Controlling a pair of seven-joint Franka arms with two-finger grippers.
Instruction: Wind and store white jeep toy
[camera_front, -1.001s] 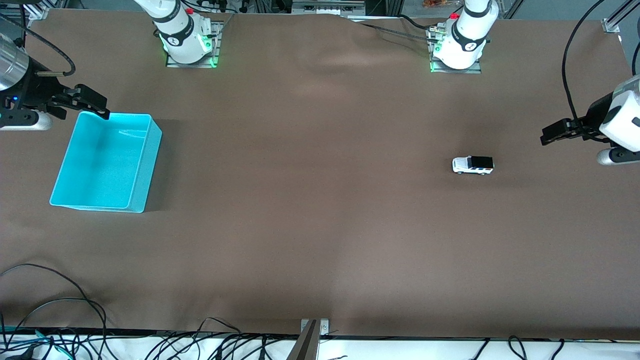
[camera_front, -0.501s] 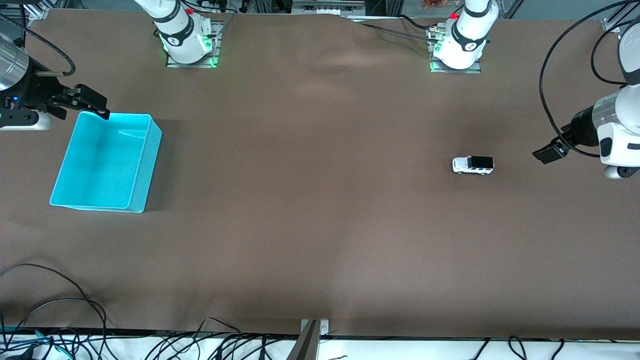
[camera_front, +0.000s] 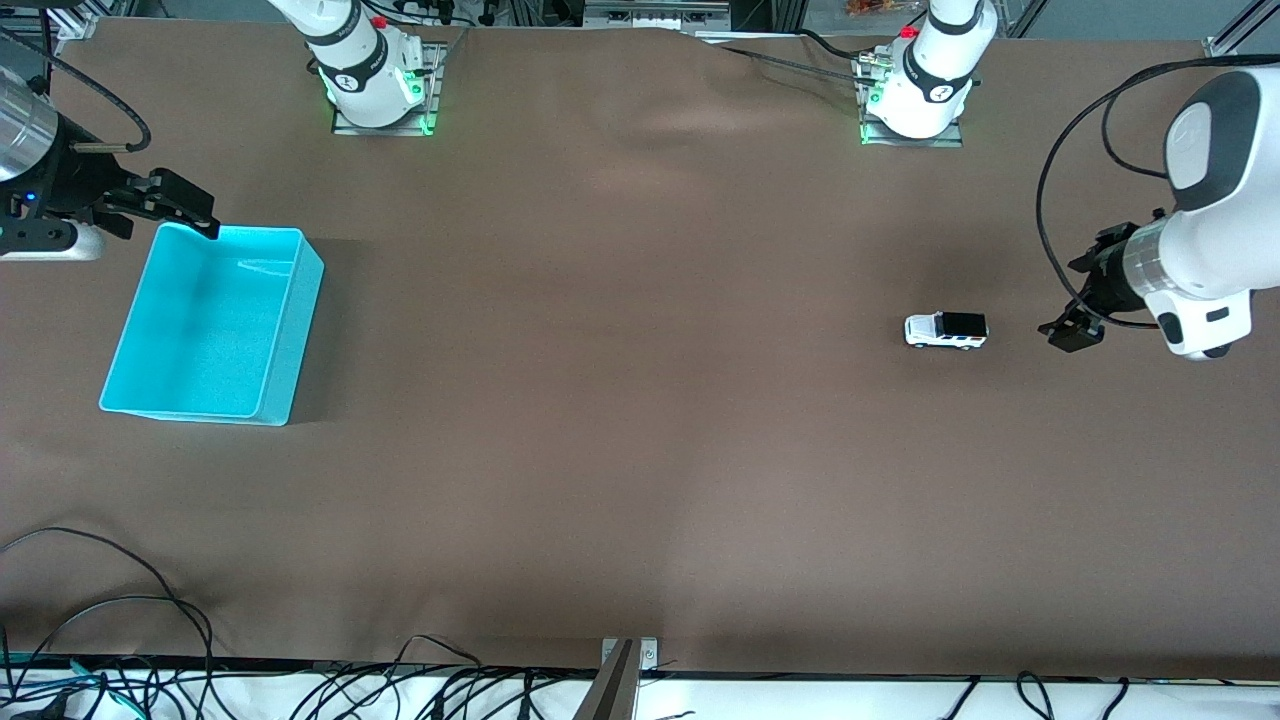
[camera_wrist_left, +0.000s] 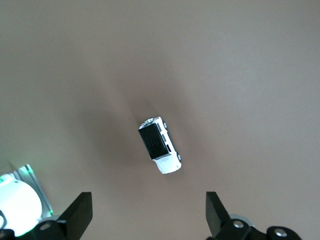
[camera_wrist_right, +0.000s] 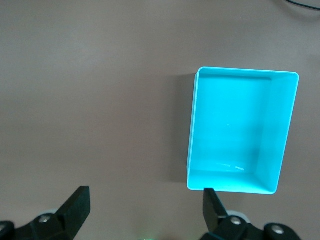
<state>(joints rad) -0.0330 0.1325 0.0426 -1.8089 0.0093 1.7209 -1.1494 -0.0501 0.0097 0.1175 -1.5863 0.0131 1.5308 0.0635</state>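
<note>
The white jeep toy (camera_front: 946, 330), with a black roof and small black wheels, stands on its wheels on the brown table toward the left arm's end. It also shows in the left wrist view (camera_wrist_left: 160, 145). My left gripper (camera_front: 1072, 330) is open and empty, in the air over the table just beside the jeep on the side toward the left arm's end. Its fingertips (camera_wrist_left: 82, 210) stand wide apart. My right gripper (camera_front: 185, 205) is open and empty over the farther corner of the cyan bin (camera_front: 160, 395). The bin is empty, as the right wrist view (camera_wrist_right: 240, 185) shows.
The arm bases (camera_front: 375, 85) stand along the table's farther edge. Loose black cables (camera_front: 110, 640) lie along the edge nearest the front camera. A metal bracket (camera_front: 625, 665) sits at the middle of that edge.
My left arm has swung round and brought its gripper down and closer to the jeep. The right arm, the jeep and the bin have not moved.
</note>
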